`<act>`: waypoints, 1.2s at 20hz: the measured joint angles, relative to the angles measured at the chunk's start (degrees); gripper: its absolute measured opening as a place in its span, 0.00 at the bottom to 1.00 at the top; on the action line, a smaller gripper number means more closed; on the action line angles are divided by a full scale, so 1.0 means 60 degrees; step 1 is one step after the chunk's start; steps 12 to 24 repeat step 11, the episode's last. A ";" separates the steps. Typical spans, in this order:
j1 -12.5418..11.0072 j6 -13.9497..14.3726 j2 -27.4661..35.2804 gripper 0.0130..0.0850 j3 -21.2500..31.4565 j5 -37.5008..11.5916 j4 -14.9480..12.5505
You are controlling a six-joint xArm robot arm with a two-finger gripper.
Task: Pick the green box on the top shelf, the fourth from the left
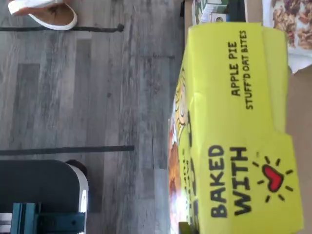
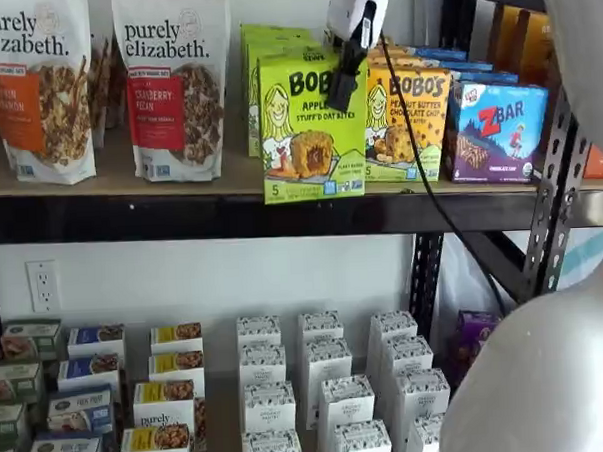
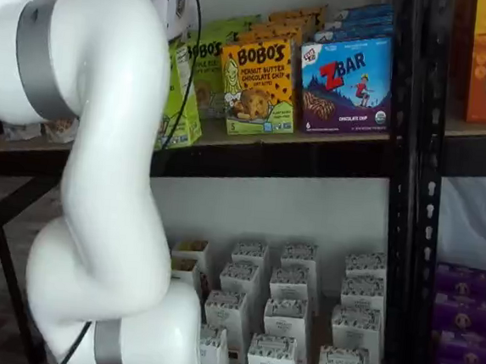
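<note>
The green box (image 2: 312, 125), a lime-green "BOBO'S Apple Pie Stuff'd Oat Bites" carton, stands drawn forward over the front beam of the top shelf (image 2: 131, 218), ahead of its row. My gripper (image 2: 342, 96) hangs from above with a black finger down the box's upper right front, shut on the box. The wrist view shows the box's top flap (image 1: 243, 122) close up, reading "BAKED WITH" and a red heart. In a shelf view the box (image 3: 178, 100) shows edge-on, tilted, mostly hidden by my white arm (image 3: 99, 178).
More green boxes (image 2: 273, 37) stand behind it. A yellow-orange Bobo's box (image 2: 409, 121) and a ZBar box (image 2: 497, 127) stand to its right, granola bags (image 2: 170, 82) to its left. White cartons (image 2: 328, 385) fill the lower shelf. A black upright (image 2: 556, 205) stands at right.
</note>
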 joint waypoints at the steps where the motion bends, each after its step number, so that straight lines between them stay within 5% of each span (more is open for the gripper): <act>1: -0.0005 -0.0016 -0.0071 0.22 0.0110 -0.0022 -0.0019; 24: -0.0175 -0.0226 -0.0537 0.22 0.0781 -0.0177 -0.0029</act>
